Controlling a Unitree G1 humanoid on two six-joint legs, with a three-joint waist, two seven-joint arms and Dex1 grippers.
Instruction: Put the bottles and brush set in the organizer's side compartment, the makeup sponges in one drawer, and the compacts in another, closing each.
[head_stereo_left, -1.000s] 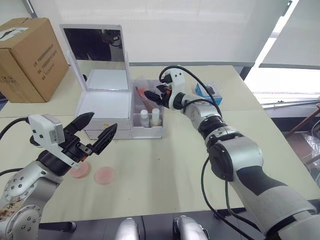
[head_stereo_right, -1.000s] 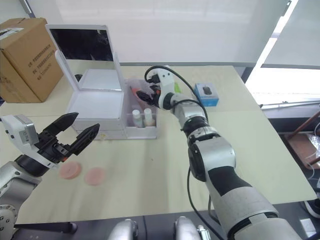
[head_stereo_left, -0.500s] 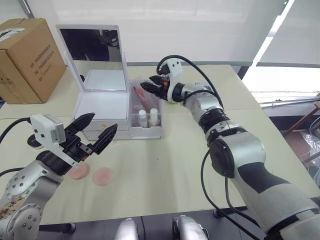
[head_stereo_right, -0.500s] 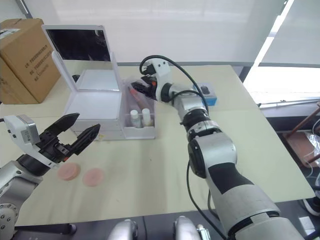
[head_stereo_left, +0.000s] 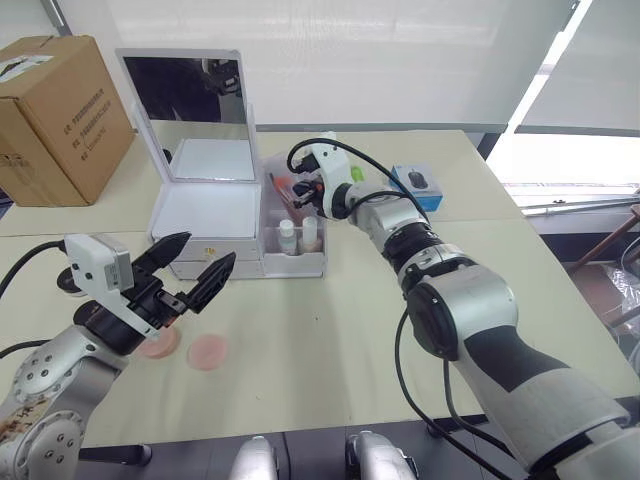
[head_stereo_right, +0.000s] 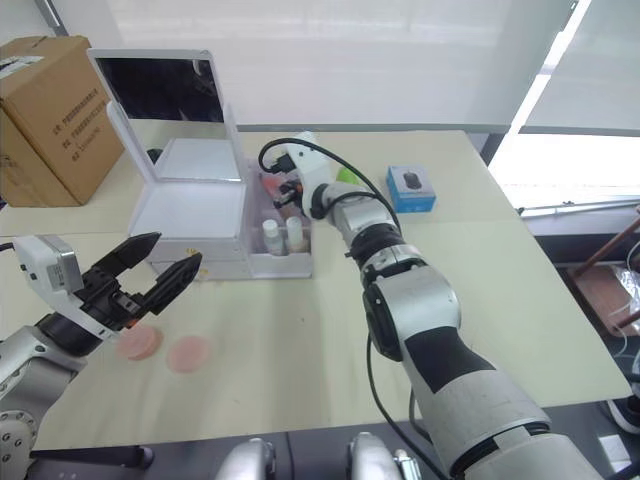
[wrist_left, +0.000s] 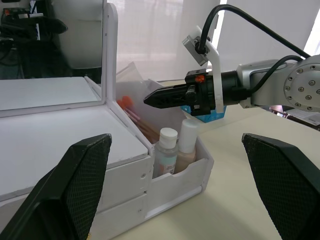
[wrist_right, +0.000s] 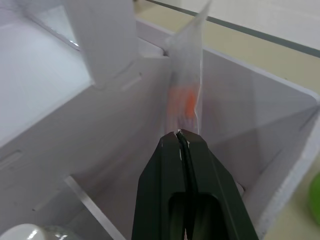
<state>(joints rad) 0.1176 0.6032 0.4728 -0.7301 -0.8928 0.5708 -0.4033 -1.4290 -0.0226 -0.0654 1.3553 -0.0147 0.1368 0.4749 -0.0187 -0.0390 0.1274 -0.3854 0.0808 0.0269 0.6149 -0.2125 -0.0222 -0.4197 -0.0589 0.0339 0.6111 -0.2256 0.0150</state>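
Table (head_stereo_left: 330, 330): big and pale. It carries everything.
Organizer (head_stereo_left: 215, 215): a white box with its mirror lid standing up. Its drawers face the robot. The side compartment (head_stereo_left: 293, 262) is on the robot's right side of it.
Brush set (wrist_left: 131, 107): it is in a clear bag, at the far end of the side compartment. It leans back, with the orange tips up. Its long way runs up and away from the robot.
Bottles (head_stereo_left: 298, 234): two small ones stand up straight at the near end of the same compartment, side by side.
Right gripper (wrist_left: 154, 98): it is over the side compartment, just above the bottles. Its fingers are pressed together, and a fold of the clear bag sits right at the tips, so I think it is pinching the bag. The brush set lies straight ahead of it and a bit lower.
Left gripper (head_stereo_left: 195, 268): wide open and holding nothing. It hangs just in front of the drawers.
Makeup sponges (head_stereo_left: 208, 351): two flat pink rounds on the table, near the left gripper and below it. I think the left arm is the nearer one for these.
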